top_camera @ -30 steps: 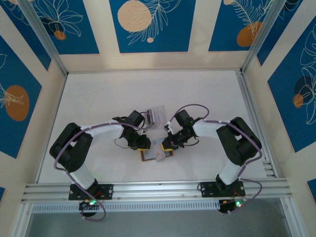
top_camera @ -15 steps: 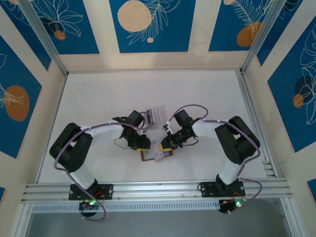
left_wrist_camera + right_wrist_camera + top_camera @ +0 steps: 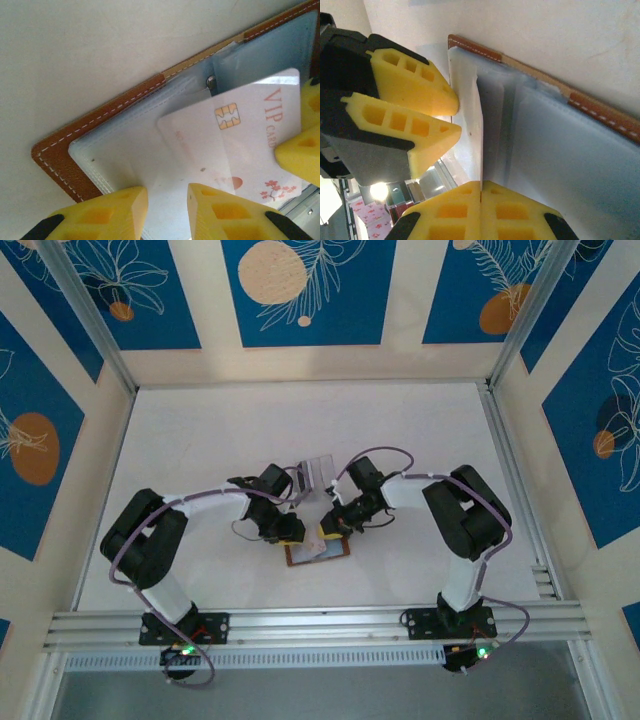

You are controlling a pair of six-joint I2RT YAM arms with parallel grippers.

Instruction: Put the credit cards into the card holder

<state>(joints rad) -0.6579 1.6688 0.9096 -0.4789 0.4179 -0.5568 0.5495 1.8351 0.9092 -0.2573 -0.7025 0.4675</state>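
I am pinching the thin, stiff, slick VIP credit card (image 3: 235,145) edgewise in my closed right gripper (image 3: 481,200). The soft card holder (image 3: 95,130) is lying open mid-table, and my left gripper (image 3: 167,210) is resting, jaws apart, at its left pocket.

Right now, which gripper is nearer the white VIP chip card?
Right. The right gripper is shut on the edge of the white VIP chip card. The left gripper is just beside it, jaws apart, over the bluish pocket of the brown leather wallet.
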